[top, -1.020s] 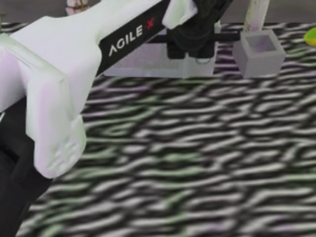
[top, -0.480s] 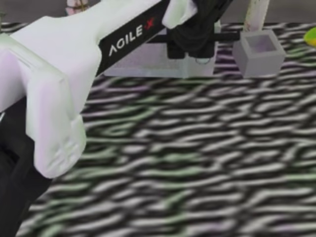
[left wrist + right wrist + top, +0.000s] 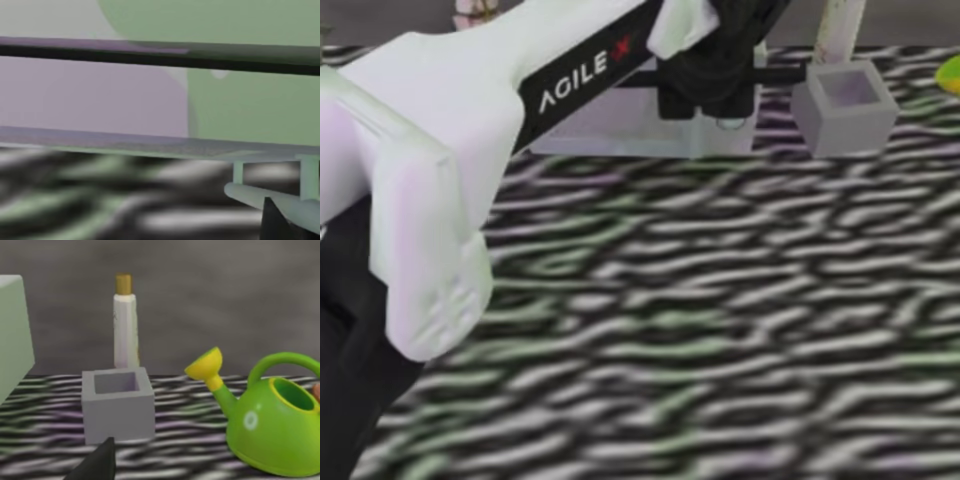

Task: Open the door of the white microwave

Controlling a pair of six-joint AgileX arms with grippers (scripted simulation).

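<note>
My left arm [image 3: 440, 130] reaches across the striped bench [image 3: 720, 330] to the far edge, where its gripper [image 3: 705, 85] sits right against the front of the white microwave [image 3: 620, 125]. I cannot tell whether that gripper is apart or together; dark wrist parts hide it. The left wrist view shows the door [image 3: 90, 95] very close, with its handle bar [image 3: 270, 197] just beside the gripper. Beyond the gripper, to the right, stands a small grey cube [image 3: 845, 105]. My right gripper [image 3: 97, 462] faces the cube, a white bottle [image 3: 125, 325] and a green watering can [image 3: 272, 427]; I cannot tell its state either.
</note>
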